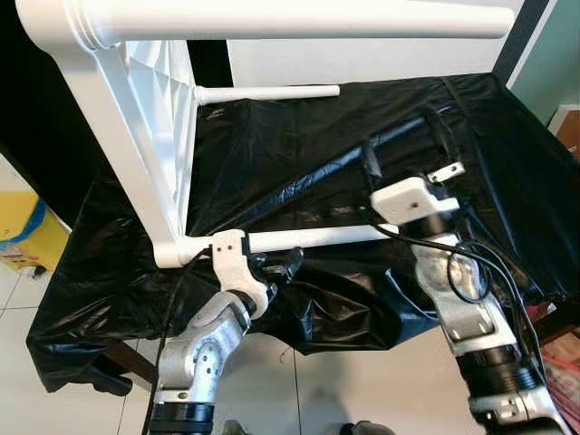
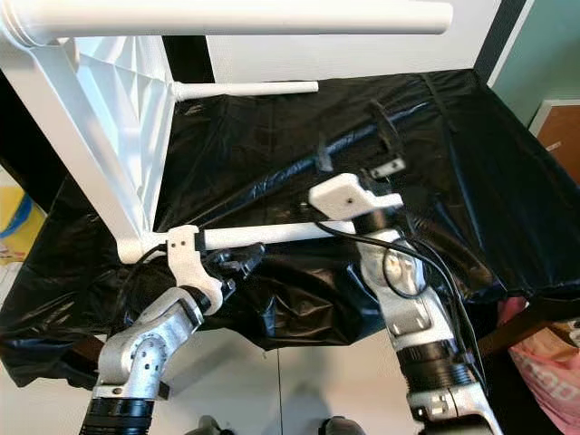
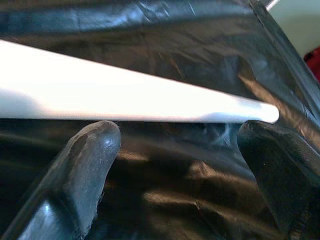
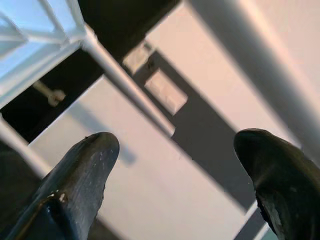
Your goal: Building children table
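Note:
A white children's table lies on its side, its ribbed underside (image 1: 154,109) facing right, on a surface covered with a black plastic sheet (image 1: 299,163). Three white legs stick out to the right: a top leg (image 1: 299,20), a far leg (image 1: 267,92) and a low leg (image 1: 308,238) near the front edge. My left gripper (image 1: 276,263) is open just under the base of the low leg, which crosses beyond its fingers (image 3: 95,150) in the left wrist view. My right gripper (image 1: 408,149) is open beside that leg's tip, fingers (image 4: 90,155) pointing up at the upper legs.
The sheet hangs over the front edge toward a tiled floor (image 1: 362,381). A yellow object (image 1: 23,231) sits on the floor at the left. A cardboard box (image 1: 569,127) stands at the right, and a pink bag (image 2: 544,362) lies low on the right.

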Controlling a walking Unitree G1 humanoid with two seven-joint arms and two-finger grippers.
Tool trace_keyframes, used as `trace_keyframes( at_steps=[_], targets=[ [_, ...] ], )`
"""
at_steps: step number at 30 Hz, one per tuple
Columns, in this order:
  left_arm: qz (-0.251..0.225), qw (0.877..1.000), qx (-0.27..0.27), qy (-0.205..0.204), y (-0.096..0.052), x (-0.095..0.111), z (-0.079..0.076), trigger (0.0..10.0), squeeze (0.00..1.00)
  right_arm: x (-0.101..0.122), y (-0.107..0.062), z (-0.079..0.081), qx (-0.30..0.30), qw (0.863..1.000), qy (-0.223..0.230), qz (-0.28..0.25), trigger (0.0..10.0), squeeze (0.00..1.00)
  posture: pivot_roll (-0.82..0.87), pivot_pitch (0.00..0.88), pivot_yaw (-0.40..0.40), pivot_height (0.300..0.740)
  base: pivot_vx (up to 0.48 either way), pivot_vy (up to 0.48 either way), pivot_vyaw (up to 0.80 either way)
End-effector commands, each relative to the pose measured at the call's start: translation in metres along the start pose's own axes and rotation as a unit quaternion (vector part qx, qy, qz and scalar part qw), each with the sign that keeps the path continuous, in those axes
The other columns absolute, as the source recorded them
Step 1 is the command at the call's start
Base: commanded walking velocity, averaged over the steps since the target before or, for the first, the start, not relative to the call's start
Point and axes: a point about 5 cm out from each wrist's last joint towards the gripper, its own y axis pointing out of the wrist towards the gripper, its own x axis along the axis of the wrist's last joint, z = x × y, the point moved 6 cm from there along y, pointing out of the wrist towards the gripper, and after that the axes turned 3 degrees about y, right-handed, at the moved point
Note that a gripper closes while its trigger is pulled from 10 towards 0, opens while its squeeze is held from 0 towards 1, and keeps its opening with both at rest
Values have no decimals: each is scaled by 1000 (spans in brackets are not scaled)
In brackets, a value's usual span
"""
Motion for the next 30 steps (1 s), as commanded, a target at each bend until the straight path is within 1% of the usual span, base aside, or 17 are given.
trace_keyframes(
  at_steps=[1, 3, 4, 5, 6, 8, 9, 10, 11, 14, 15, 19, 21, 22, 24, 25, 30],
  targets=[
    [-5, 1000, -3, -10, 0, 3, -4, 10000, 0, 8, 3, 0, 0, 1000, -15, -24, 10000, 0, -67, 52, 24, 740, 0, 0, 0],
    [-5, 1000, -3, -10, 0, 3, -4, 10000, 0, 8, 3, 0, 0, 1000, -15, -24, 10000, 0, -67, 52, 24, 740, 0, 0, 0],
    [-4, 1000, -7, -5, 0, 3, -5, 10000, 0, 15, 12, 1, 7, 998, -28, -47, 10000, 0, -67, 51, 22, 740, 0, 0, 0],
    [-4, 1000, -7, -5, 0, 3, -5, 10000, 0, 15, 12, 1, 7, 998, -28, -47, 10000, 0, -67, 51, 22, 740, 0, 0, 0],
    [3, 1000, -18, 1, 0, 1, -7, 10000, 0, 21, 20, 1, 9, 997, -41, -66, 10000, 0, -67, 52, 19, 740, 0, 0, 0],
    [3, 1000, -18, 1, 0, 1, -7, 10000, 0, 21, 20, 1, 9, 997, -41, -66, 10000, 0, -67, 52, 19, 740, 0, 0, 0],
    [10, 1000, -27, 11, -1, -1, -10, 10000, 0, 26, 27, 1, 9, 995, -55, -83, 10000, 0, -65, 53, 15, 740, 0, 0, 0],
    [10, 1000, -27, 11, -1, -1, -10, 10000, 0, 26, 27, 1, 9, 995, -55, -83, 10000, 0, -65, 53, 15, 740, 0, 0, 0],
    [16, 999, -39, 14, -1, -2, -15, 10000, 0, 30, 34, 1, 5, 993, -73, -98, 10000, 0, -61, 51, 8, 740, 0, 0, 0],
    [20, 999, -47, 13, -2, -3, -18, 10000, 0, 32, 39, 2, -1, 991, -85, -107, 10000, 0, -60, 51, 5, 740, 0, 0, 0],
    [23, 998, -53, 13, -2, -4, -21, 10000, 0, 34, 44, 1, -13, 988, -100, -115, 10000, 0, -59, 49, 1, 740, 0, 0, 0],
    [29, 998, -58, 12, -4, -6, -23, 10000, 0, 36, 49, -1, -32, 984, -121, -126, 10000, 0, -55, 49, -3, 740, 0, 0, 0],
    [29, 998, -58, 12, -4, -6, -23, 10000, 0, 36, 49, -1, -32, 984, -121, -126, 10000, 0, -55, 49, -3, 740, 0, 0, 0],
    [34, 998, -56, 11, -6, -8, -22, 10000, 0, 36, 51, -2, -47, 981, -132, -131, 10000, 0, -51, 49, -9, 740, 0, 0, 0],
    [34, 998, -56, 11, -6, -8, -22, 10000, 0, 36, 51, -2, -47, 981, -132, -131, 10000, 0, -51, 49, -9, 740, 0, 0, 0],
    [37, 998, -52, 7, -7, -10, -20, 10000, 0, 37, 52, -6, -65, 978, -142, -136, 10000, 0, -51, 51, -10, 740, 0, 0, 0],
    [43, 998, -46, 4, -8, -13, -18, 10000, 0, 38, 57, -10, -87, 974, -156, -140, 10000, 0, -50, 51, -11, 740, 0, 0, 0]
  ],
)
